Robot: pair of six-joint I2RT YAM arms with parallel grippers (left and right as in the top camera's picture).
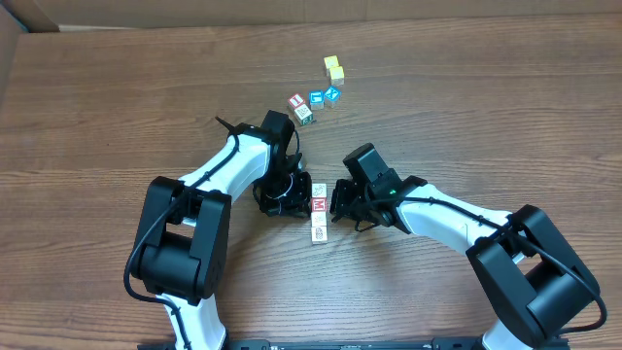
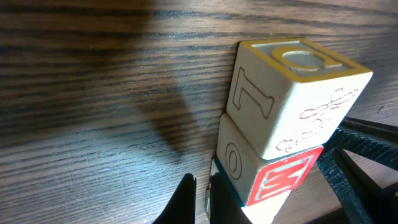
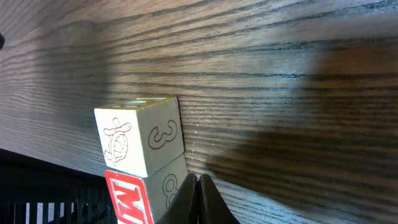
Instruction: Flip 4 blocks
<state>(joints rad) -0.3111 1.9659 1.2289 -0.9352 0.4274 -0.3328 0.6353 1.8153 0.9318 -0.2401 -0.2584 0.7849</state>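
M block (image 1: 318, 206), pale block (image 1: 318, 231) touching it. Left gripper (image 2: 200, 186) and right gripper (image 3: 198, 190): closed, empty, flanking M block, probably poised to tip it.

The red M block (image 1: 318, 206) lies with its red-bordered M face up. Touching it face to face, just above it in the overhead view, sits a pale block (image 1: 318, 231) with one yellow-bordered face and red outline drawings, a turtle among them. Well apart, farther back, six more cluster: a red-bordered block (image 1: 296, 100), a green-printed block (image 1: 304, 115) just beside it, a blue block (image 1: 316, 98), a second blue block (image 1: 331, 94) and two yellow blocks.
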